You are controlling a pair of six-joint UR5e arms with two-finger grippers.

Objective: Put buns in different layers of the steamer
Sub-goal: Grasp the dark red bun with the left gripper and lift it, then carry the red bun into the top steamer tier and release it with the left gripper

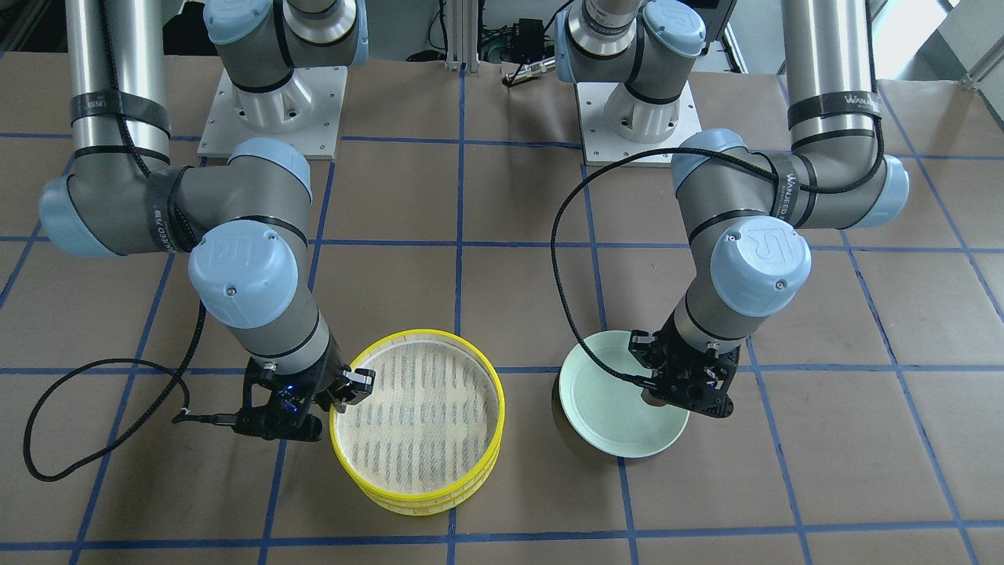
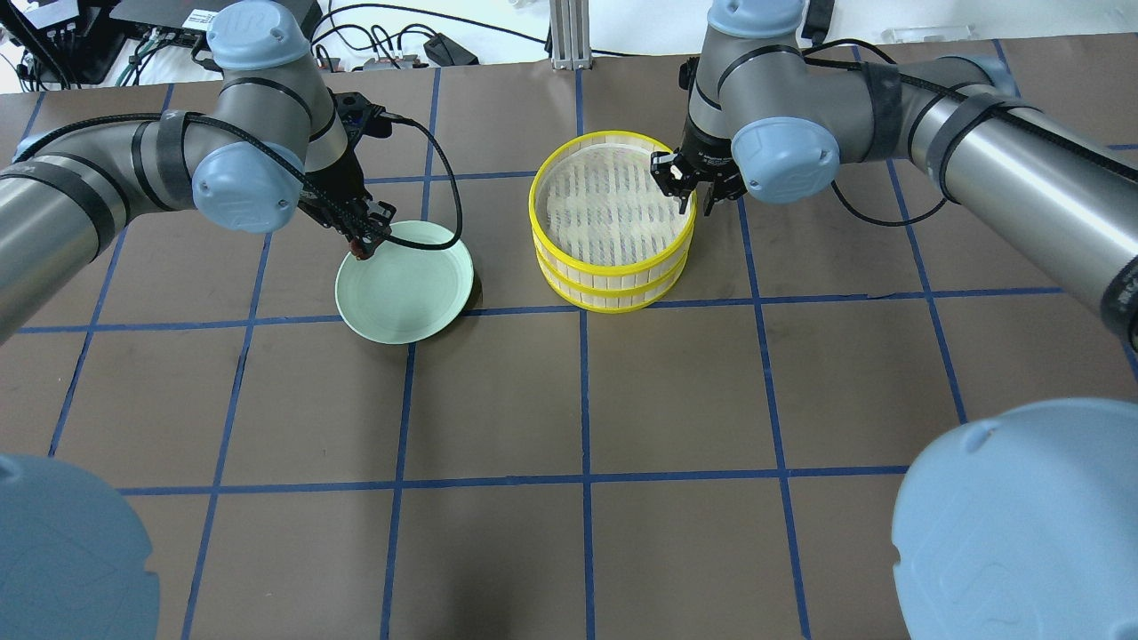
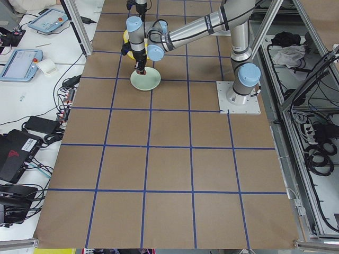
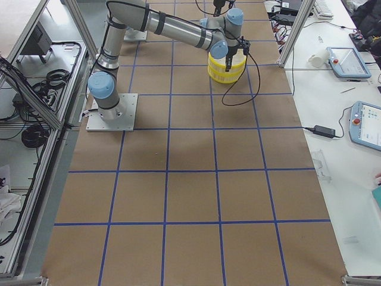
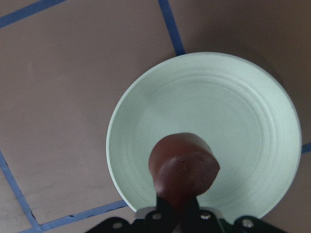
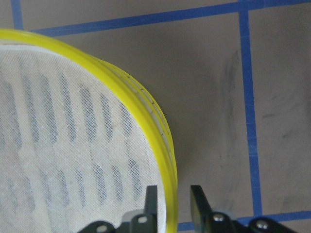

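Note:
My left gripper is shut on the dark reddish-brown bun and holds it just above the near rim of the pale green plate. The plate is bare. Two yellow-rimmed steamer layers are stacked; the top layer sits on the lower layer, and its woven base is bare. My right gripper has its fingers astride the top layer's rim, one inside and one outside, opening around it. The cream-white bun is hidden in every view.
The plate and the steamer stack stand about a hand's width apart on the brown, blue-gridded table. Black cables hang from both wrists near them. The arm bases stand at the table's back edge.

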